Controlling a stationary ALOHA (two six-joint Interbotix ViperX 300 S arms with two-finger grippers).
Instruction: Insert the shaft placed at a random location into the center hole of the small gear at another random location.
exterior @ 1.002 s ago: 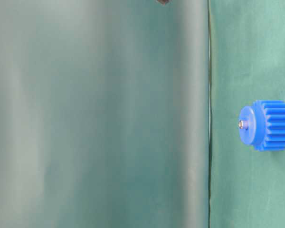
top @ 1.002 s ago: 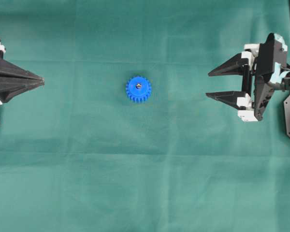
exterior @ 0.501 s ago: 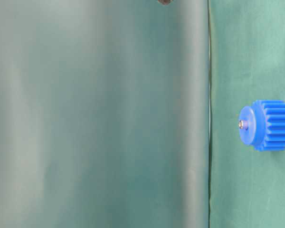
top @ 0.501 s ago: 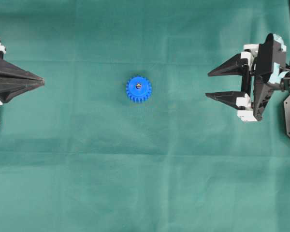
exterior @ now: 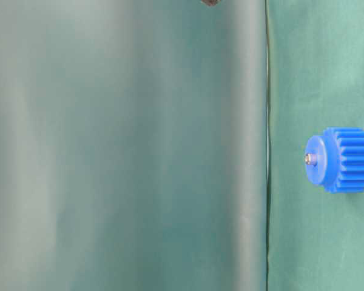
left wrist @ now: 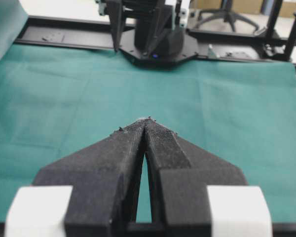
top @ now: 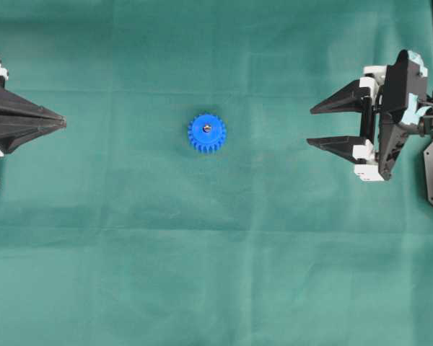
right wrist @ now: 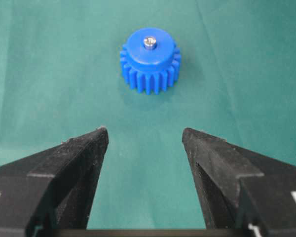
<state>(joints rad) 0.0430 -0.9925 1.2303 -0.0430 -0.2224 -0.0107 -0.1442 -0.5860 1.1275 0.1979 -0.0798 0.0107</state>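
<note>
**Shaft seated in gear, both claws clear**

While the small gear (top: 206, 133) sits flat on the green cloth of the tabletop (top: 216, 274), the shaft (top: 207, 128) stands upright in the center hole (right wrist: 149, 43) of its raised hub, w/ only a short silver tip poking above the blue plastic. In the table-level view the gear (exterior: 341, 160) shows side-on and the pin end (exterior: 308, 159) juts slightly from the hub face.

The right claw (top: 309, 126) is released: its two black fingers are spread wide w/ nothing between them. The gear lies well ahead of its fingertips, roughly on the line through the gap; in the right wrist view the gear (right wrist: 150, 59) sits beyond the tips and about centered between the left finger (right wrist: 81, 148) and the right one.

The left claw (top: 63, 120) is clenched on nothing, fingers pressed together to a single point at the tips. The gear is well apart from it, out past its tip and a bit off to one side. The left wrist view shows only the closed fingers (left wrist: 148, 143), bare cloth ahead, and the other arm's base (left wrist: 155, 47) at the far edge.
</note>
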